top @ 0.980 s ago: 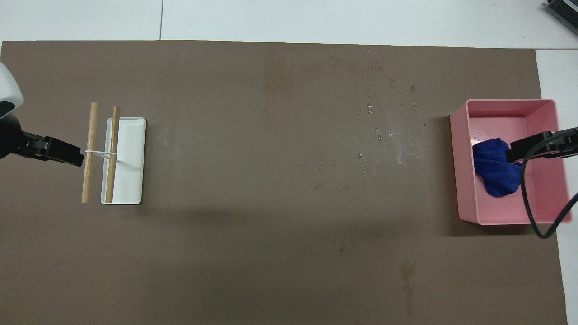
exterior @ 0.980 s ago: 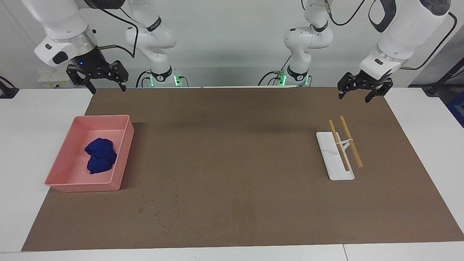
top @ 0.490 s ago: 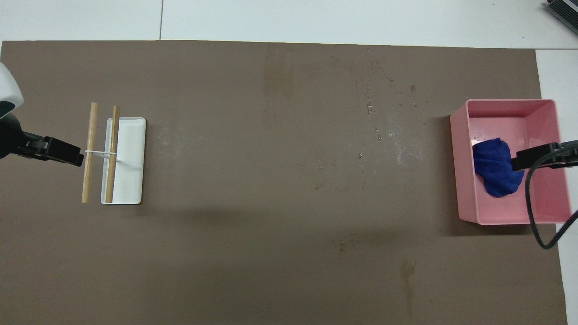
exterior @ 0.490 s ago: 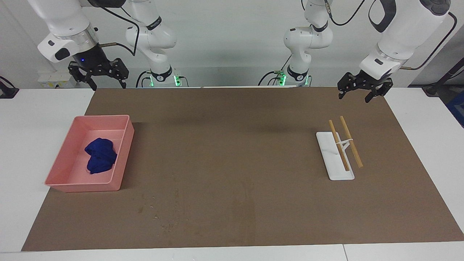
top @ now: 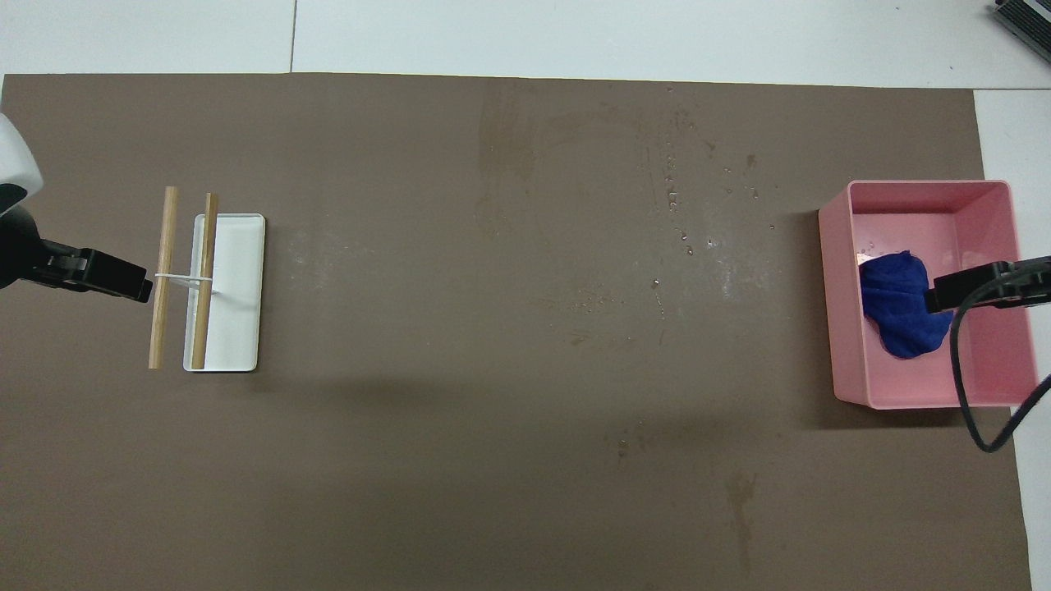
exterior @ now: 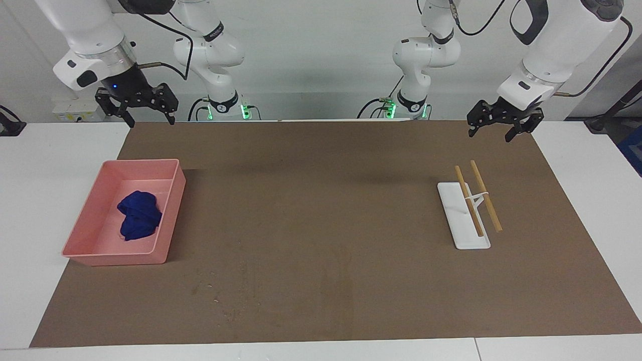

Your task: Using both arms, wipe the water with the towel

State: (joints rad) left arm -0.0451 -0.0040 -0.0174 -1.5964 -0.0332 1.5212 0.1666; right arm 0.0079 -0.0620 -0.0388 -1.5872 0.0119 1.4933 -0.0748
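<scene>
Water (exterior: 223, 303) lies as tiny shiny drops on the brown mat (exterior: 321, 200). Think of the mat seen from above as a clock, with 12 o'clock the way the robots look. The drops (top: 673, 197) sit at about 1 o'clock, farther from the robots than anything else on the desk (exterior: 50, 150). A wider, faint dark stain is beside them, toward 12 o'clock.

Closer to the robots comes the pink bin (exterior: 175, 200), at 3 o'clock on that clock. The blue towel (exterior: 139, 214) is bunched up in a heap inside it. Nothing touches the towel. At 9 o'clock is a white tray (exterior: 459, 220). Two wooden sticks (exterior: 486, 198) lie side by side on a little rack on the tray, and the outer stick hangs past the tray's edge.

Closest to the robots are the two arms. The right arm bends down at the bin's end of the desk. Its right gripper (exterior: 149, 118) hangs high in the air and points down. It is wide open and holds nothing. The left arm slants down at the tray's end. Its left gripper (exterior: 490, 133) hangs over the mat beside the tray, points down, is wide open too, and holds nothing.
</scene>
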